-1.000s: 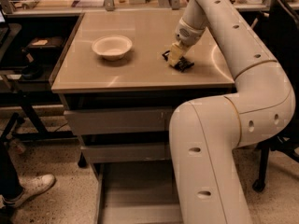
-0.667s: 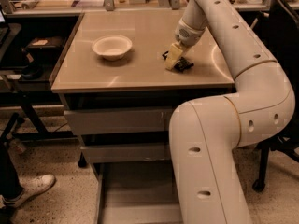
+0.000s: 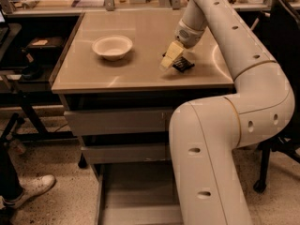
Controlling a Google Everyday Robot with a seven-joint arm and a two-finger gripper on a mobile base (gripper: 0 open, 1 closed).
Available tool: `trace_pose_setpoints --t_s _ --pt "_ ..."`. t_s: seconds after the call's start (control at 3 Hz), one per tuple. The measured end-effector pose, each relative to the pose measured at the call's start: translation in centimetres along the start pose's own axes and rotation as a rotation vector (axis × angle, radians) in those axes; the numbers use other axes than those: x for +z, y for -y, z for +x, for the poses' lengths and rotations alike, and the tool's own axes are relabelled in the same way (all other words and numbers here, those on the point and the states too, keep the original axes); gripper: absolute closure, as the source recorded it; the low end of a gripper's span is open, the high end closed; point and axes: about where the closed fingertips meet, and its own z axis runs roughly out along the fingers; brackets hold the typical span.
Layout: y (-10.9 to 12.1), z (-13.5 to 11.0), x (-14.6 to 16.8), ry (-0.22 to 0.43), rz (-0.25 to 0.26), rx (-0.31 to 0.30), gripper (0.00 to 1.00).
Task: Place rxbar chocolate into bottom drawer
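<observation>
On the right part of the tabletop [image 3: 93, 74], my claw [image 3: 170, 58] is hanging low. It is just beside the rxbar chocolate [image 3: 183, 64], maybe touching it. I cannot tell if my claw is wide or narrow. The bar is lying flat on the tabletop, right next to my claw on its right side.

I am thinking the job now is grabbing the bar. To do it well, I am wanting a firm pinch across its thin sides before lifting, because it is flat and could slip.

Over on the left, the white bowl [image 3: 112, 47] is holding nothing. Down below, the bottom drawer [image 3: 136, 191] is standing pulled out. The part I am seeing is holding nothing.
</observation>
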Motion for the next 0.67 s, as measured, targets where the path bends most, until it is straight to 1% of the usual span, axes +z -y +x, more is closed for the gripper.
trace_pose_setpoints --t_s 0.33,0.67 --pt "0.4 -2.8 -3.2 0.037 0.113 -0.021 0.00" --pt "0.8 -6.1 -8.6 0.093 0.279 -0.031 0.00"
